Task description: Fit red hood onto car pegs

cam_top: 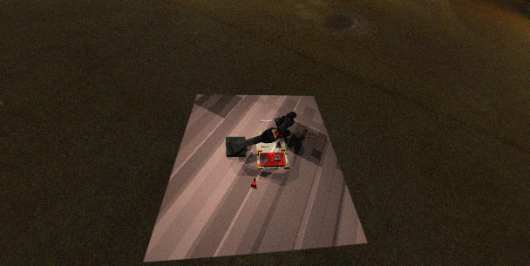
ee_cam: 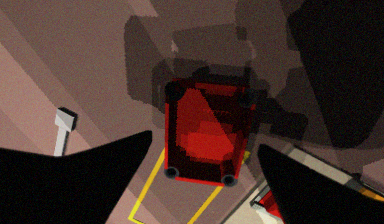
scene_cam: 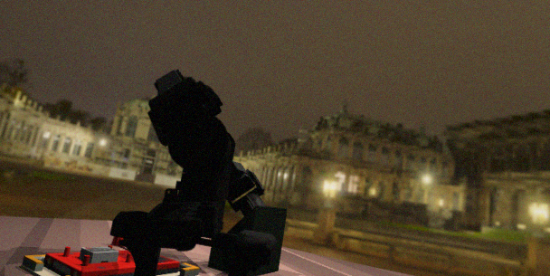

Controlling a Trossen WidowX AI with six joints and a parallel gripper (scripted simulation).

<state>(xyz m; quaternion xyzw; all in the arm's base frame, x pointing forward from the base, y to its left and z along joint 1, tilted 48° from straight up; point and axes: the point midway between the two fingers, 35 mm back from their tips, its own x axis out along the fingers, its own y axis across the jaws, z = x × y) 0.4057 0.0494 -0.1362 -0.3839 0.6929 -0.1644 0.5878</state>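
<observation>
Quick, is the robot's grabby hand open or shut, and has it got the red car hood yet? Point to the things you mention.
Gripper [ee_cam: 204, 142]: open wide, holding nothing; the red hood [ee_cam: 208, 132] shows between its fingers in the wrist view but isn't gripped.

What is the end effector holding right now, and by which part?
Nothing; the end effector is open, and the hood lies beyond its fingertips.

Red chassis [cam_top: 267, 164] [scene_cam: 109, 267], seated in its jig, gray engine block [cam_top: 278, 158] [scene_cam: 100, 255] on deck; red box-like hood [ee_cam: 208, 145], apart on the bench [cam_top: 244, 225] [scene_cam: 72, 233] [ee_cam: 100, 65].
</observation>
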